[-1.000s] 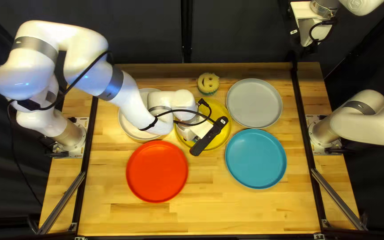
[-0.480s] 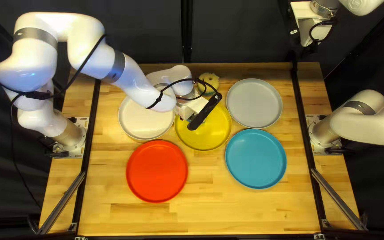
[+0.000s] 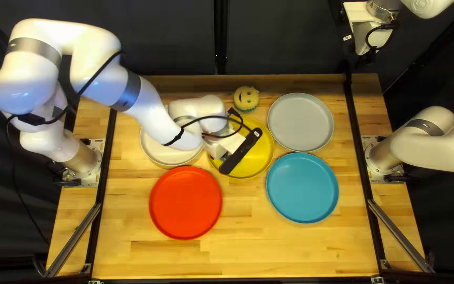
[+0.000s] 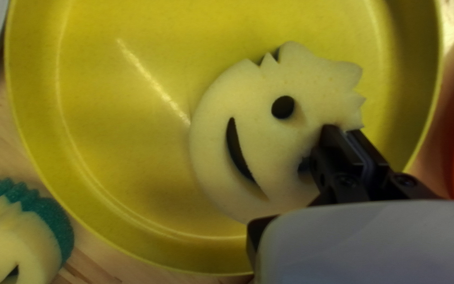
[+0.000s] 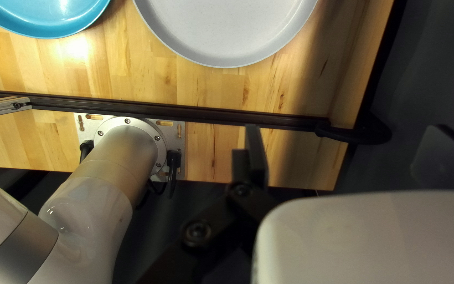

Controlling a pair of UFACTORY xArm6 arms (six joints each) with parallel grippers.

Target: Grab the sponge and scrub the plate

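Sponge [image 4: 243, 105] w/ smiley face & jagged hair lies in yellow plate [image 3: 258, 158], off toward the red plate [image 3: 185, 202] side. It's roughly round, so no real long axis; mouth-to-hair line runs hair end toward the red plate, mouth end roughly toward the 2nd sponge [image 3: 246, 98] on the table [image 3: 237, 252] just beyond. Face side's turned to the L wrist cam; back side can't be seen. L claw [image 3: 217, 151] is narrow, pinching the sponge by the hair edge next to 1 eye hole, coming in from the hair side; exact contact's partly hidden by the links. L arm [image 3: 153, 115] reaches over the white plate [image 3: 158, 153], covering part of it. R claw [image 3: 362, 59] is up past the table's far edge, wide, w/ nothing b/w its fingers. Grey plate [image 3: 300, 121] is R of the yellow one in the top L view, blue plate [image 3: 302, 188] just nearer.
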